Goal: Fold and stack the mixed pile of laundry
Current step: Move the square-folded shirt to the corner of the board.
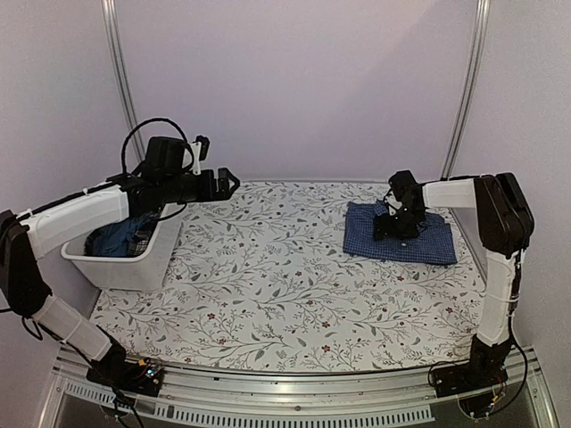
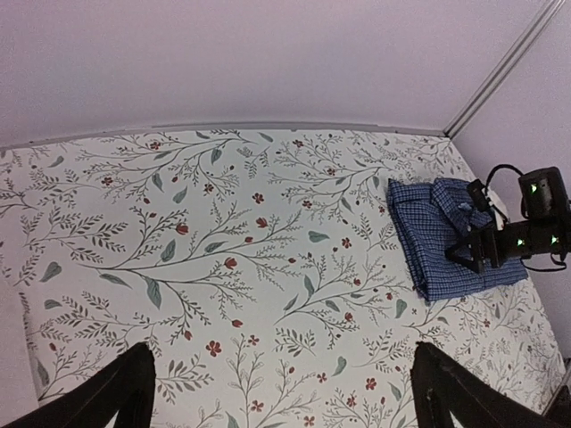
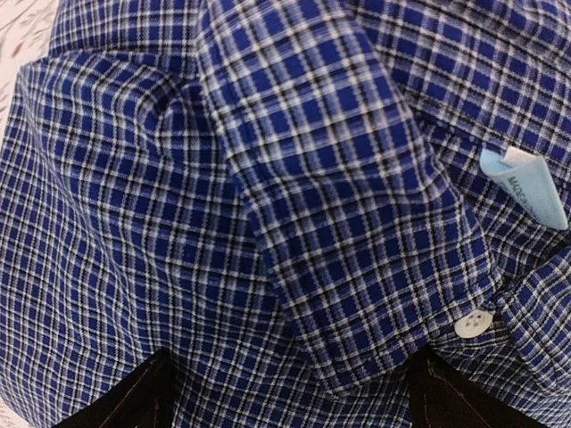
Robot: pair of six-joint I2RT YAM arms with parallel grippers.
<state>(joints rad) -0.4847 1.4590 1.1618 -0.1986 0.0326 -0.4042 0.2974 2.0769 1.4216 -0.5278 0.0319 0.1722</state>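
Observation:
A blue-and-white checked shirt [image 1: 430, 246] lies folded on the floral tablecloth at the far right. My right gripper [image 1: 393, 228] hovers low over it, open. In the right wrist view the shirt [image 3: 268, 196] fills the frame, showing collar, a white button [image 3: 473, 323] and a pale label [image 3: 526, 187]; my right gripper [image 3: 285, 401] has its dark fingertips [image 3: 134, 401] spread wide with flat cloth between them. The other pieces of the laundry pile [image 1: 118, 239], blue cloth, sit in the white tub. My left gripper [image 1: 227, 183] is open in the air beside the tub, empty [image 2: 285, 401].
The white tub [image 1: 134, 269] stands at the left edge of the table, under my left arm. The floral tablecloth [image 1: 268, 276] covers the table. Pale walls and metal posts close the back. The left wrist view shows the shirt [image 2: 437, 250] and the right gripper [image 2: 477, 250] far right.

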